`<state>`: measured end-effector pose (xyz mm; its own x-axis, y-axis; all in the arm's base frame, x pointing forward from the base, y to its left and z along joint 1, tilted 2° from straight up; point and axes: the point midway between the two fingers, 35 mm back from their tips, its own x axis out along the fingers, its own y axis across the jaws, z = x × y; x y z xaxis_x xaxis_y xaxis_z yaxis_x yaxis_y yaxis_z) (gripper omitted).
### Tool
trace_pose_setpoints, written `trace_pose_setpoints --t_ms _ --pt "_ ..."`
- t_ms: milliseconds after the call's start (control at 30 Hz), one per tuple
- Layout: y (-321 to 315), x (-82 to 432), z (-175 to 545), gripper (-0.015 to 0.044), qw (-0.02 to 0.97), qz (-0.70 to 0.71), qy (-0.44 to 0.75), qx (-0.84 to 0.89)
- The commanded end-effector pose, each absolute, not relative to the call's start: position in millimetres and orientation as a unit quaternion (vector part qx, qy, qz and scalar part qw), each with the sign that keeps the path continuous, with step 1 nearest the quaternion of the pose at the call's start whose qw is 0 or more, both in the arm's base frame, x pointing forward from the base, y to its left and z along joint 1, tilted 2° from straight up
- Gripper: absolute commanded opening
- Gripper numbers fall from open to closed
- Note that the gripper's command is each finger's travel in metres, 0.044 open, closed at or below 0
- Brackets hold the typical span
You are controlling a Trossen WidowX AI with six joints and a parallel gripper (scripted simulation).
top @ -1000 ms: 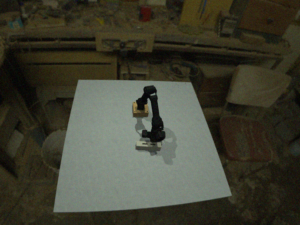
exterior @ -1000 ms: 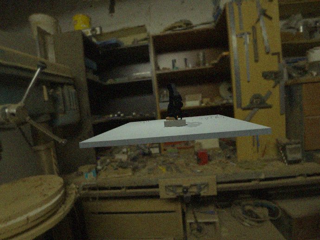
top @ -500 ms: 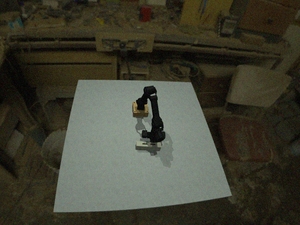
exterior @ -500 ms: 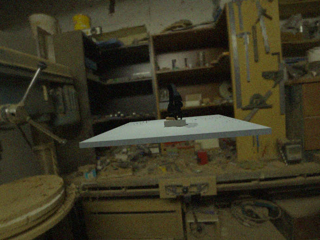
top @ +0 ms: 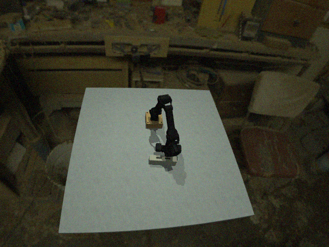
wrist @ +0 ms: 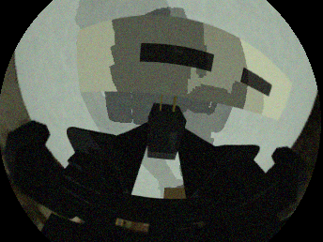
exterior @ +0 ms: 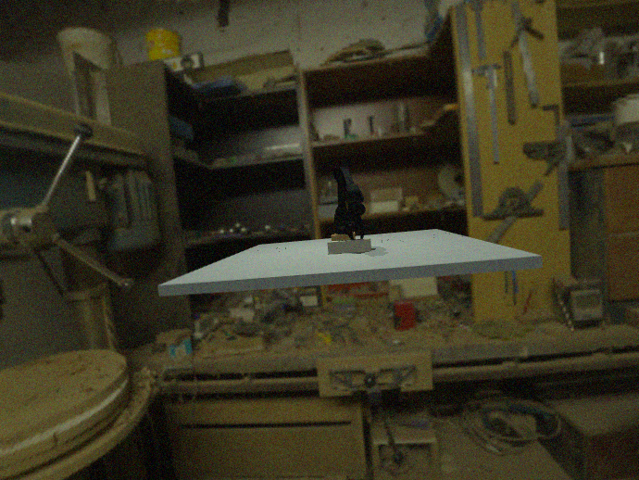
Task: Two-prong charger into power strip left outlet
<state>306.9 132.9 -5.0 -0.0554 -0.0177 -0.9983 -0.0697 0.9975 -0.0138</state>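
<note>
The cream power strip [top: 154,160] [exterior: 343,247] [wrist: 95,63] lies on the white table top. In the wrist view its two dark outlet openings show, a larger left one [wrist: 176,56] and a right one [wrist: 256,82]. My gripper [wrist: 163,127] is shut on the black two-prong charger [wrist: 165,123]. The charger's two brass prongs [wrist: 161,103] [wrist: 175,104] show outside the openings, overlapping the strip's near edge below the left one. In the top view the arm's dark gripper end [top: 170,151] is above and behind the strip; the fingertips and charger cannot be made out there. The prong height is unclear.
The arm's wooden base block [top: 154,125] stands behind the strip on the white table top [top: 111,172]. Shadows of the arm fall across the strip and the table. A cluttered workshop surrounds the table.
</note>
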Motion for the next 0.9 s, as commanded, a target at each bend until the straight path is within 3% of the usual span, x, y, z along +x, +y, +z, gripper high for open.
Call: trace_pose_setpoints --t_ms 0,867 --pt "132.3 308.6 -4.5 0.0 0.687 0.019 0.725 -0.033" --pt "132.4 312.3 -4.6 0.0 0.687 0.019 0.725 -0.033"
